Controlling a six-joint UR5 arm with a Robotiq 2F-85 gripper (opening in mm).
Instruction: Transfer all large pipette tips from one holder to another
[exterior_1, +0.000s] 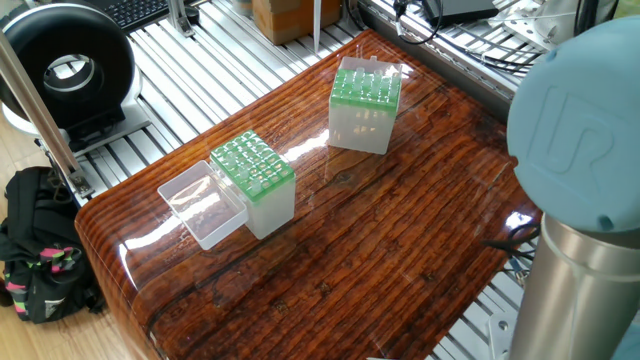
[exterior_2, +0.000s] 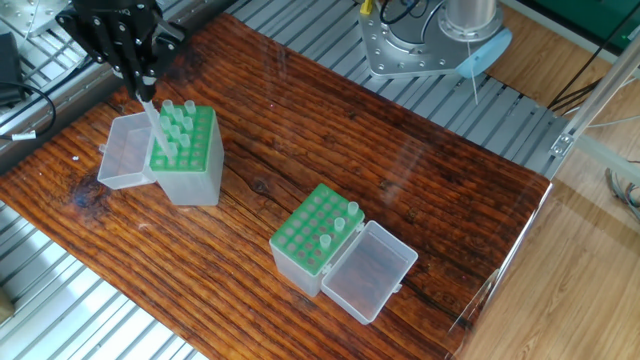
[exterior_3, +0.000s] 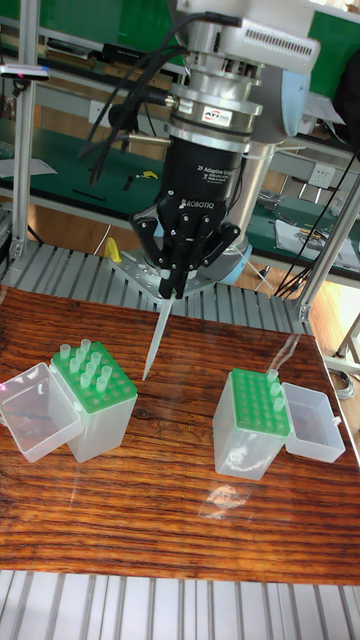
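End effector (exterior_3: 172, 290) clamped on pipette tip (exterior_3: 155, 340) (point down); above rack (exterior_3: 95, 378)

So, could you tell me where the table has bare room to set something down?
The wooden table is bare between the two green-topped boxes and along the edge nearest the robot base. It is crowded at the first box, where the gripper holds a pipette tip.

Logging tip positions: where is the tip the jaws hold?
In the tall fixed view, the held tip hangs from the gripper, above the table, beside the fuller holder.
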